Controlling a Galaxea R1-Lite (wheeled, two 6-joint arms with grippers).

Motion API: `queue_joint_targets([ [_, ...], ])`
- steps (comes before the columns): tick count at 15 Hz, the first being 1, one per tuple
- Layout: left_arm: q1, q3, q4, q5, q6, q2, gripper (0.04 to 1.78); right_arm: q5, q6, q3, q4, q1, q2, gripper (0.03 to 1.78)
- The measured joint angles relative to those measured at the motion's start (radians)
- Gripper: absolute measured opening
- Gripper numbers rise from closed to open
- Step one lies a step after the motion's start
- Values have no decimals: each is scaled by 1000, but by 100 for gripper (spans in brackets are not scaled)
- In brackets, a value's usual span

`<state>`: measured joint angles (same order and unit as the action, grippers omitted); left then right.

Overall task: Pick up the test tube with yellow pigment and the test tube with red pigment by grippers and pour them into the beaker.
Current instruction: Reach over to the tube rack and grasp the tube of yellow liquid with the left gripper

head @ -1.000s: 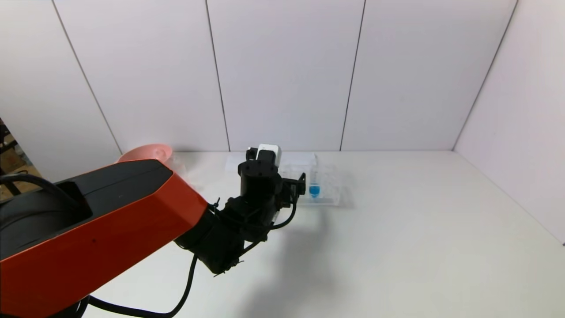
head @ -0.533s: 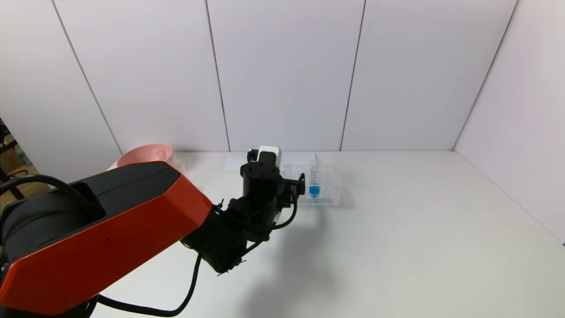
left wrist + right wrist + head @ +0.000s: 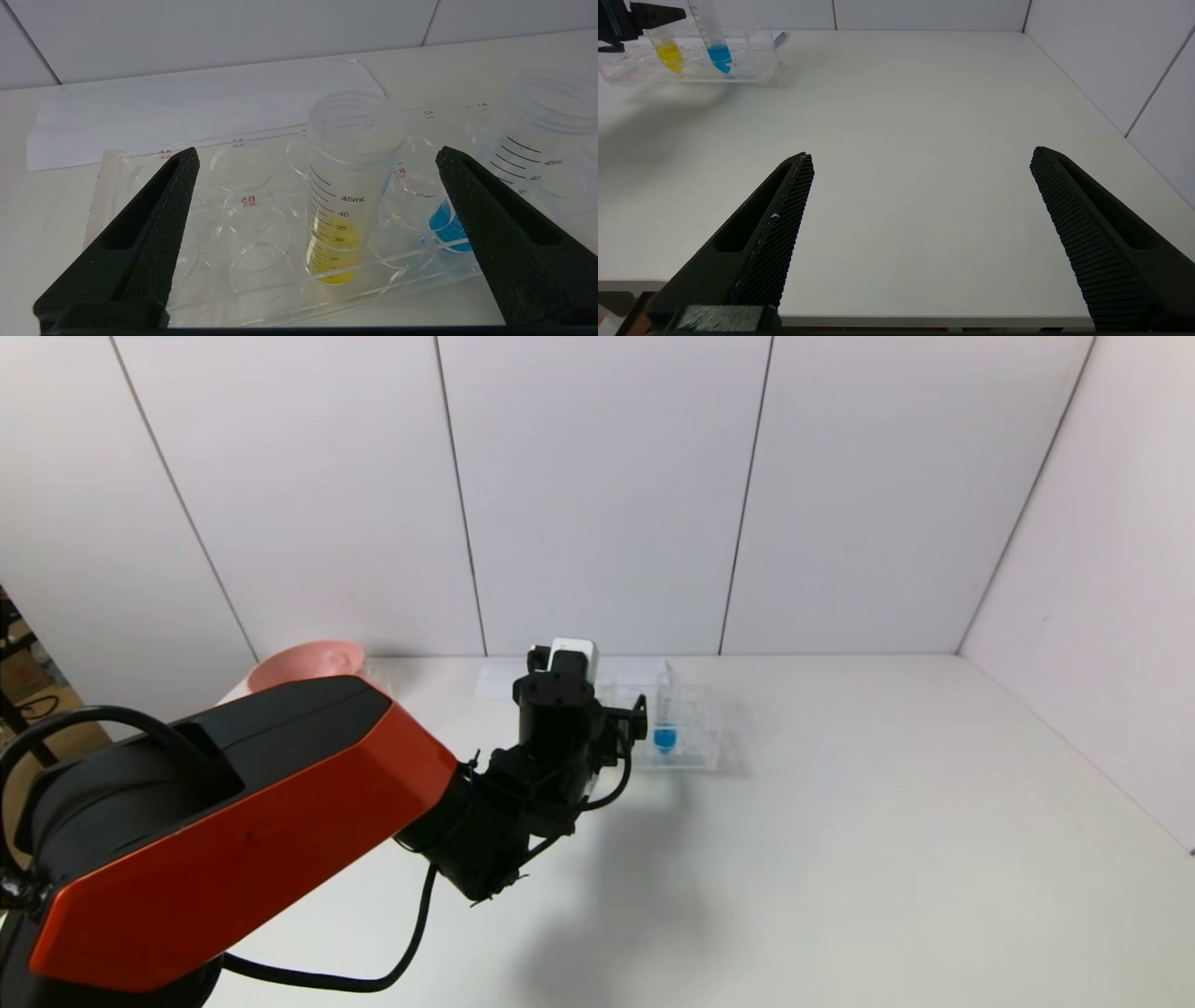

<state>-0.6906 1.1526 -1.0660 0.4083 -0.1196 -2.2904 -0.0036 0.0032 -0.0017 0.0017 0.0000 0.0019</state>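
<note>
My left fingers are spread wide and hold nothing. The test tube with yellow pigment stands right between them, a bit farther out than the tips, so I am not touching it yet. It sits upright in a clear rack on the worktop, and the yellow sits low in its tip. Just past my one finger stands a blue tube in the same rack, very close to the yellow one. I think my job now is to slide forward until the yellow tube is deep between my fingers, then squeeze. To do it well, I should keep the tube in the middle, so both fingers meet it at the same time and do not tip it. I should grab it high up, near the ribbed top, above the rack. I must watch the finger next to the blue tube, so it does not bump that one. Then I should lift straight up, because the rack could come along if I pull at a slant. My right fingers are spread wide too, with nothing in them, well apart from the rack, low over the near edge of the worktop. I cannot find the red tube or the beaker from here.
</note>
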Motion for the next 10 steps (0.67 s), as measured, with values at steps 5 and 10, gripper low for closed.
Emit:
queue_joint_targets([
  [5, 14, 19, 1, -1, 3, -12, 177, 0, 0, 0, 0, 0, 0, 170],
  [10, 17, 35, 3, -9, 4, -19, 177, 0, 0, 0, 0, 0, 0, 170],
])
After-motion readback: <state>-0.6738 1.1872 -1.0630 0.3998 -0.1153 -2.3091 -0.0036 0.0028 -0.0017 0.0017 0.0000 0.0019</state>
